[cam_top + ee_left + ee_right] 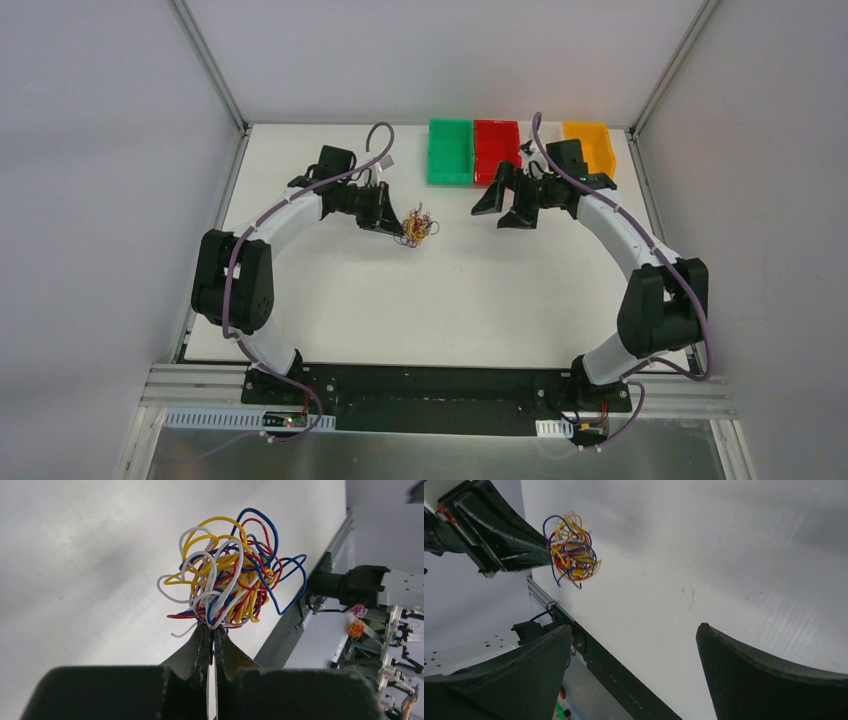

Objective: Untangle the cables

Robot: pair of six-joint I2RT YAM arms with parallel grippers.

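**Knotted cables [227,575] pinched by the left gripper [211,630]**

On the left, the left gripper is clenched on a ball of yellow, red, blue and white wires at its fingertips, over the white table [450,300]. To the right, the right gripper [634,627] is spread wide, apart from the ball. Behind it sit the green bin [450,152], red bin [497,150] and orange bin [590,145].

one cable tangle [418,228], three coloured bins [450,152], two arms [290,212].

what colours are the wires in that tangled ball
Yellow, red, dark blue and white cables, clearest in the left wrist view.
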